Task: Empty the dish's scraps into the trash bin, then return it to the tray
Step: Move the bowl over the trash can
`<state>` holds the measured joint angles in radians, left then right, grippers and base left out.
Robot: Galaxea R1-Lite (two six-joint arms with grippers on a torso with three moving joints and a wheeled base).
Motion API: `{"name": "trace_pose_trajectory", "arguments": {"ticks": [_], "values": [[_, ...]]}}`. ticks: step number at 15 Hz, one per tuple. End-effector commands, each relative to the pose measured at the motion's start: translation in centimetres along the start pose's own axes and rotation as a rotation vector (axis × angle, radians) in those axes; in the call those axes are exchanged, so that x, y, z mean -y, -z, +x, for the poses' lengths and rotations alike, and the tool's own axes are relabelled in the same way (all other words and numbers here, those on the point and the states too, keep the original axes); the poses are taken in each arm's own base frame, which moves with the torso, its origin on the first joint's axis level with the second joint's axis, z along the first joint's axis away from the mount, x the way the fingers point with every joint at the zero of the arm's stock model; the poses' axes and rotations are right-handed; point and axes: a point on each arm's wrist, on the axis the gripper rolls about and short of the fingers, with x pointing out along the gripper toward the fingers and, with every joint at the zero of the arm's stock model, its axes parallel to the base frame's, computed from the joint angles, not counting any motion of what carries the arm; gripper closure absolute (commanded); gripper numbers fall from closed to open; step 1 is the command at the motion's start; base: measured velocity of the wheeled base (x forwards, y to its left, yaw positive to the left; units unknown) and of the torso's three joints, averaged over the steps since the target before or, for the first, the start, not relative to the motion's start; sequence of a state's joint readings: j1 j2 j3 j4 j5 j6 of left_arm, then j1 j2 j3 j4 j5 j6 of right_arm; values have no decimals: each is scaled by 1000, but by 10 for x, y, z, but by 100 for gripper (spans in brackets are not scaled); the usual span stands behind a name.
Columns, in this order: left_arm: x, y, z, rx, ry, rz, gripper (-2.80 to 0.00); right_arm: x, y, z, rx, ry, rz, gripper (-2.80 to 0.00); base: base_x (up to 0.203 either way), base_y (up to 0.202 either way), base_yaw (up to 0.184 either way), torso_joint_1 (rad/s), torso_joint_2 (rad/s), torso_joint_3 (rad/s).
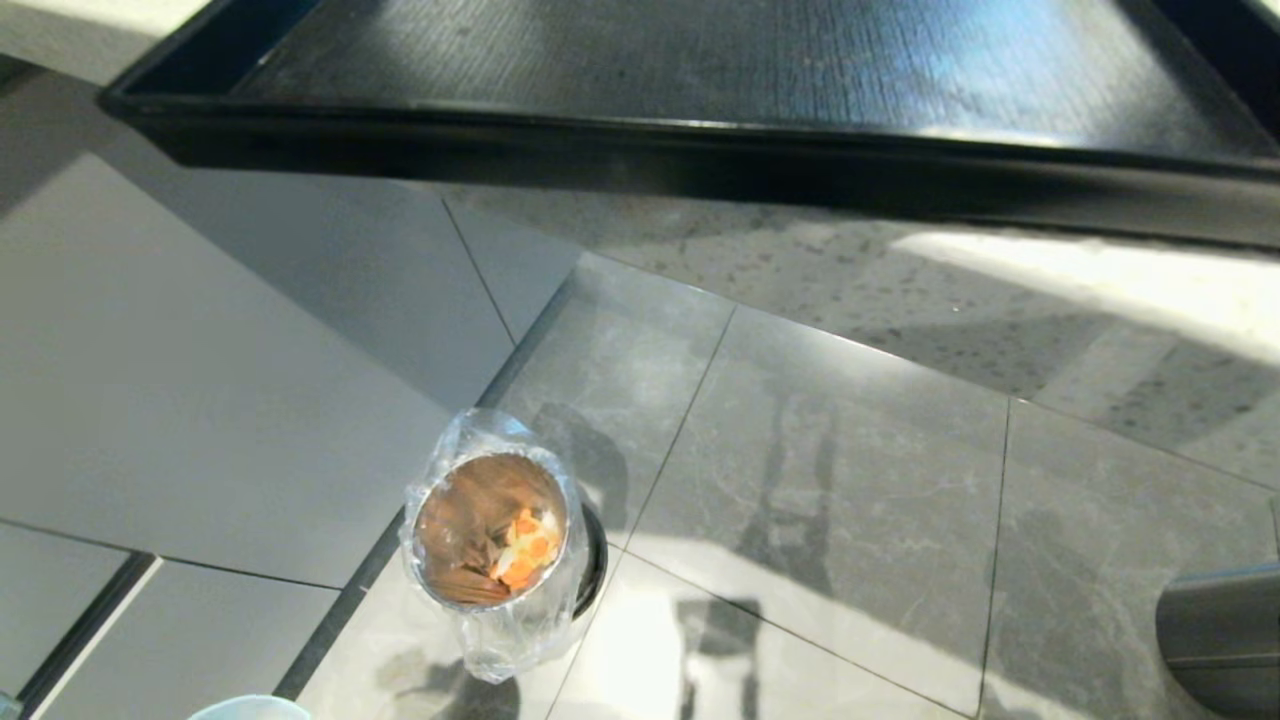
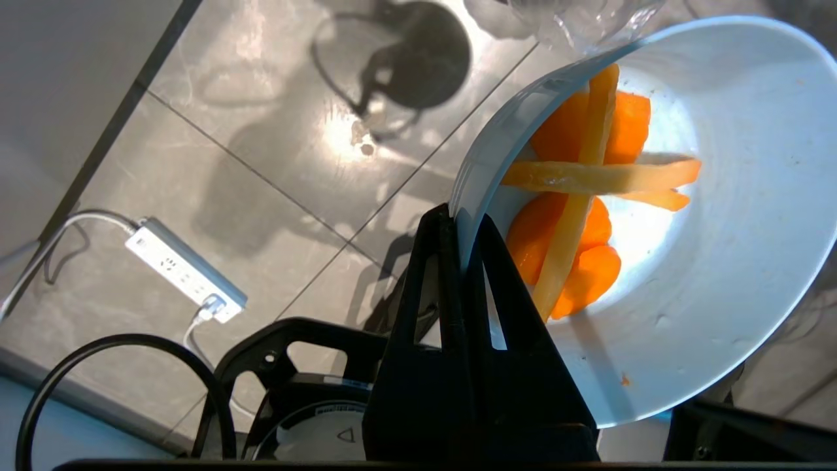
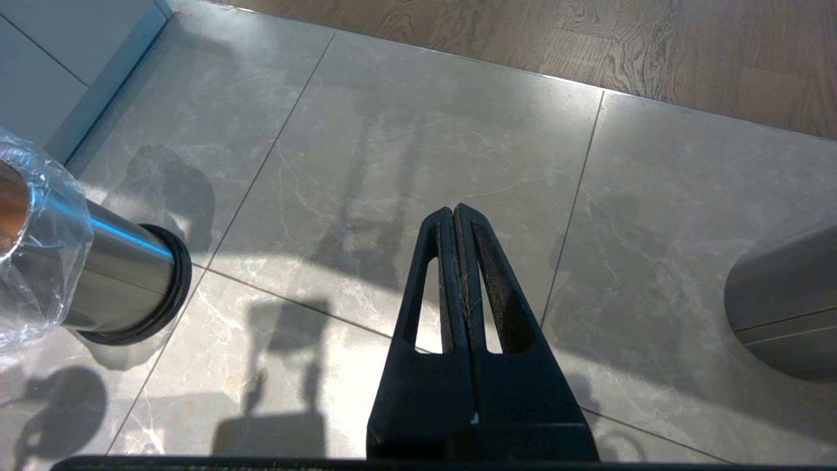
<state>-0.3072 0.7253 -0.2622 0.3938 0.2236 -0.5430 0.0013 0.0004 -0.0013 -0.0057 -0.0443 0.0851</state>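
Left tool point(image 2: 461, 226) clenched on the rim of the dish point(image 2: 752, 216), held roughly upright. Scraps point(image 2: 579, 196) inside, pale-yellow sticks crossed over orange chunks, resting on the bottom. Trash bin point(image 1: 492, 530) on the grey tiled floor point(image 1: 850, 470), bag crinkled over its rim, some orange and pale bits already at its bottom. Black tray point(image 1: 640, 130) up on the counter edge, beyond the bin. Right tool point(image 3: 458, 219) clenched on nothing, hanging over floor tiles.
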Motion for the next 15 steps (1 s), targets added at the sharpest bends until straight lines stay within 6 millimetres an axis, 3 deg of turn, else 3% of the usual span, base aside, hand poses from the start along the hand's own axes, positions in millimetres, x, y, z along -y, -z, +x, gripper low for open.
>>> {"name": "trace_pose_trajectory", "arguments": {"ticks": [1, 15], "values": [[-1, 1, -1, 8, 1, 18, 0, 0, 0, 0, 1, 0, 1, 0, 0, 0, 0, 0, 0, 0], [-6, 9, -4, 45, 23, 34, 0, 0, 0, 0, 1, 0, 1, 0, 0, 0, 0, 0, 0, 0]]}}
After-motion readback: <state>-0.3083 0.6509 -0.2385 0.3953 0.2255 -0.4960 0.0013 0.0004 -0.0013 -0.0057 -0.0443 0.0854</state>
